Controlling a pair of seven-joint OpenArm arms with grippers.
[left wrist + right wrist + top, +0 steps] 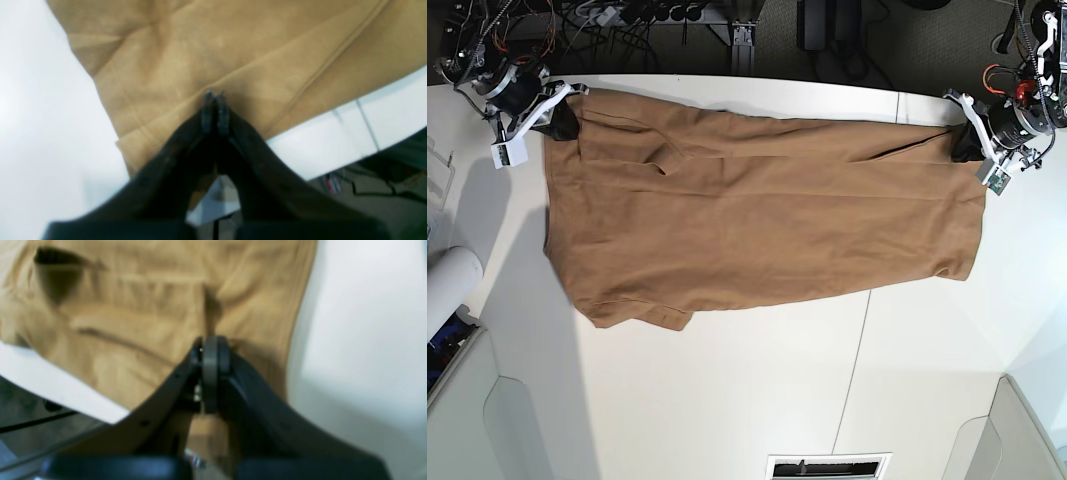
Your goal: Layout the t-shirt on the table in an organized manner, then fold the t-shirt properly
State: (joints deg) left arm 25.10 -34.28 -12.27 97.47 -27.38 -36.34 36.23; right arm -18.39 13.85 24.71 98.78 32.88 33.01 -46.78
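Observation:
The tan-brown t-shirt (757, 220) lies spread wide across the far half of the white table (777, 400), with its far edge stretched between the two arms. At the right end of that edge my left gripper (968, 146) is shut on the fabric. In the left wrist view its fingertips (215, 95) pinch a fold of the t-shirt (233, 50). My right gripper (561, 122) holds the left end. In the right wrist view its jaws (210, 340) are shut on bunched cloth of the t-shirt (133, 323). The near hem sags loose, and a corner is folded under at the near left.
A white roll (447, 285) lies at the table's left edge. Light grey moulded panels (527, 420) (1017, 430) sit at the near corners, with a vent slot (827, 467) between them. Cables (627, 15) hang beyond the far edge. The table edge (333, 143) runs just behind my left gripper.

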